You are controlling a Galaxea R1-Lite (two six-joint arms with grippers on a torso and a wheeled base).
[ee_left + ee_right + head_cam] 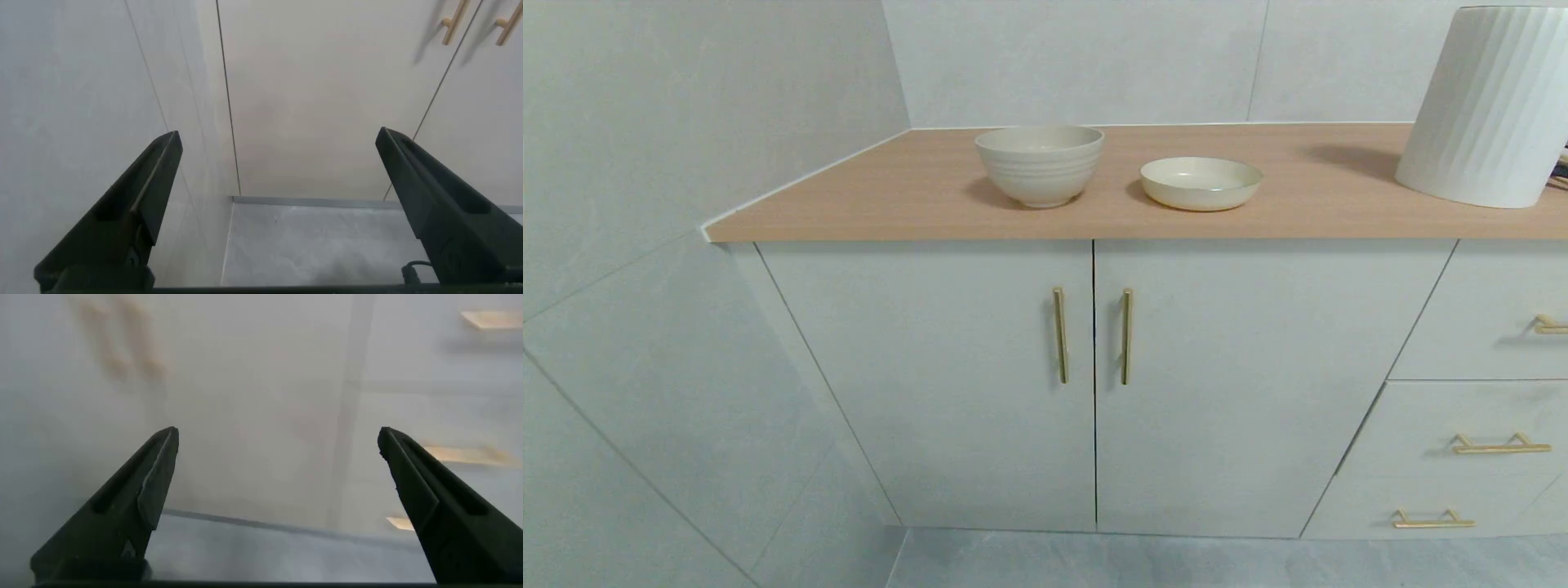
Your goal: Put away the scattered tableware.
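Presently, the left gripper [276, 137] stands released, fingers wide apart, gripping and touching nothing. It faces the lower cabinet [327, 98] front, close to the floor [310, 245]. The right gripper [276, 434] is likewise spread and empty, facing the same front, nearer the drawers [441, 384]. Bowl [1040, 163] and plate [1201, 182] sit upright on the counter [890, 196], well above and beyond both grippers, the bowl left of the plate and apart from it. Door handles [1059, 335] are blurred in the right wrist view. A ribbed white container [1490, 106] farther right on the counter is cut off at the edge.
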